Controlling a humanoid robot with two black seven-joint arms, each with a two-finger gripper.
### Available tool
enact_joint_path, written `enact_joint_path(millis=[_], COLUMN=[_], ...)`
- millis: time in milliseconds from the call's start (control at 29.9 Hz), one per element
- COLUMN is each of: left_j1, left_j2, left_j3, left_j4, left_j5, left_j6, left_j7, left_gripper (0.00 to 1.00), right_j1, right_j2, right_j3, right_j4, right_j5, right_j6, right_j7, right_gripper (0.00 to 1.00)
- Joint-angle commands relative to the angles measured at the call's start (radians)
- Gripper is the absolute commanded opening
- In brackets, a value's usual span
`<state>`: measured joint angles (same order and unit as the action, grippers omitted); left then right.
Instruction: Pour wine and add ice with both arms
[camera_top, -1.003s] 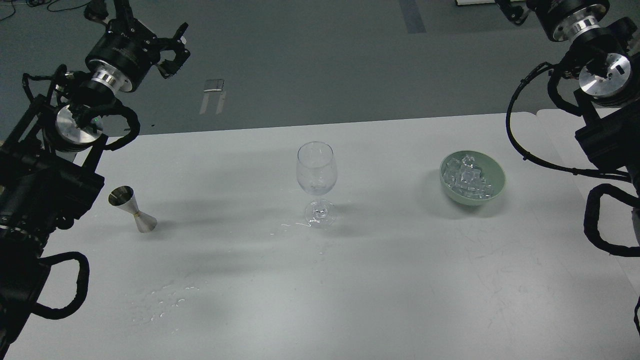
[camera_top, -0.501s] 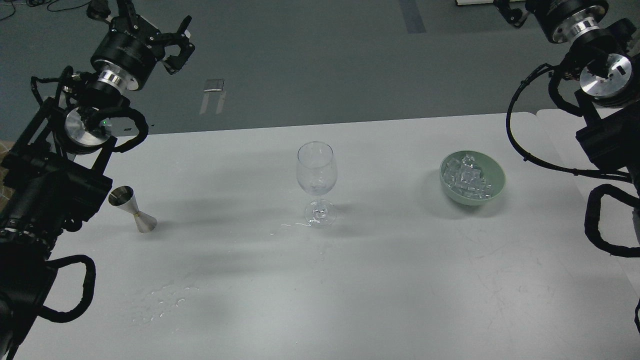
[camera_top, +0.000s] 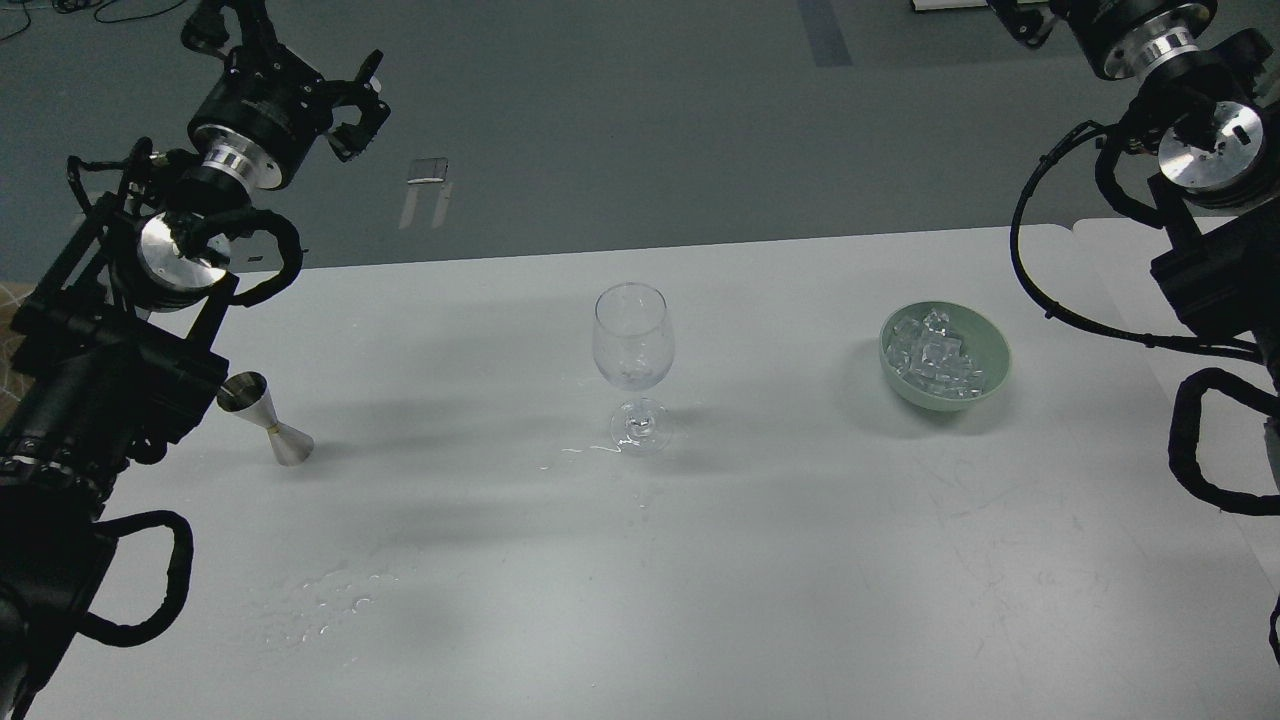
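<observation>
The left gripper (camera_top: 300, 45) is hovering high at the far left, beyond the table's back edge, its black fingers splaying apart around nothing. Well below and nearer, one steel jigger (camera_top: 266, 418) is standing tilted on the white table (camera_top: 700, 560), just beside the left arm's thick lower links. One wine glass (camera_top: 632, 365) is standing upright mid-table, well apart from both grippers; any wine in it is too clear to make out. Far to the right, one green bowl (camera_top: 990, 375) is holding a heap of ice (camera_top: 935, 355), too many cubes to count. The right gripper (camera_top: 1020, 15) is sitting at the top right corner, cut by the frame edge, so its fingers can't be read. Droplets (camera_top: 330, 605) are glistening near the front left.
</observation>
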<state>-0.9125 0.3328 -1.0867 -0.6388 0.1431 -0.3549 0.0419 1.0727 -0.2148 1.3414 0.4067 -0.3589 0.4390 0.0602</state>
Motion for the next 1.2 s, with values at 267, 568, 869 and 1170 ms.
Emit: enact_joint_path(millis=[267,568,869,1170], left_j1=[0.041,0.128,0.513,0.926], left_j2=[0.015,0.094,0.294,0.261], left_j3=[-0.015,-0.019,-0.146,-0.38], left_j4=[-0.084,-0.234,-0.655,-0.904], left_j5=[-0.005,-0.008,-0.055,-0.212], left_j6=[0.005,0.013,0.013,0.14], left_j7=[0.03,0.032,0.038,0.041], left_gripper=[0.98,0.98,0.98,0.95], right_j1=[-0.01,-0.02,-0.053,-0.071], right_j2=[0.0,-0.003,-0.014,-0.018], right_j3=[0.002,0.002,0.004,0.002], right_j4=[0.001,0.009,0.03,0.035], right_j5=[0.0,0.0,0.0,0.0], right_j6=[-0.002,0.001,0.003,0.003], right_j7=[0.001,0.003,0.004,0.003], right_gripper=[1.0,1.0,1.0,1.0])
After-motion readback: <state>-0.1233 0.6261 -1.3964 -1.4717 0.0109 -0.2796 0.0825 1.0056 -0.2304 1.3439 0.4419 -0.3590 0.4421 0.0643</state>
